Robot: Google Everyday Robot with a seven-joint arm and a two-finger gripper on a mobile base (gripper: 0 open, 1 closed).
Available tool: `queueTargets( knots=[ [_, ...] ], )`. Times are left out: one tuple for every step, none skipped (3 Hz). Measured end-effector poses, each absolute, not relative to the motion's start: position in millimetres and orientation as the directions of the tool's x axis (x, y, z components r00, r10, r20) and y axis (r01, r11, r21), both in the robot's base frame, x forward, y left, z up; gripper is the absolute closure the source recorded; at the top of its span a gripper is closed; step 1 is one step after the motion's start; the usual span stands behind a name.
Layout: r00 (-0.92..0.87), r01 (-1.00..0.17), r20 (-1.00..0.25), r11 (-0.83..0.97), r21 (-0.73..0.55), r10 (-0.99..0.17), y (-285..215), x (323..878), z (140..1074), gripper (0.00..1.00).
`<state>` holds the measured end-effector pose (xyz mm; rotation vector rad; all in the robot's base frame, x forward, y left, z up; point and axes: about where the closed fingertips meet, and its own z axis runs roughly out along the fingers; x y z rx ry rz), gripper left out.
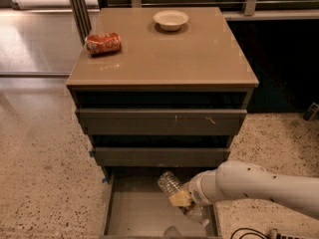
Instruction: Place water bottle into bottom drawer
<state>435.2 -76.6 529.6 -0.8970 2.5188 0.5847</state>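
The water bottle [170, 182], clear crinkled plastic, is held tilted over the open bottom drawer [134, 215], its upper end toward the back left and its lower end near the drawer's right wall. My gripper [181, 199] comes in from the right on a white arm and is shut around the bottle's middle, with yellowish finger pads [178, 198] on it. The bottle is inside the drawer opening, just above the flat grey floor. Its cap and label are hidden.
Two shallower drawers [160, 121] above are partly pulled out and overhang the back of the bottom drawer. On the cabinet top lie a crushed red-orange can [103, 43] and a white bowl [171, 19]. A dark cable [246, 232] lies on the speckled floor at the lower right.
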Motion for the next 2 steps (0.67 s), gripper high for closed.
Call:
queueTargets(
  knots=[
    [-0.713,-0.644,-0.543,0.721,0.256,-0.443,-61,448,483,1.0],
    [-0.73,-0.612,-0.581,0.724,0.319,-0.361,-45,456,435,1.0]
  ],
)
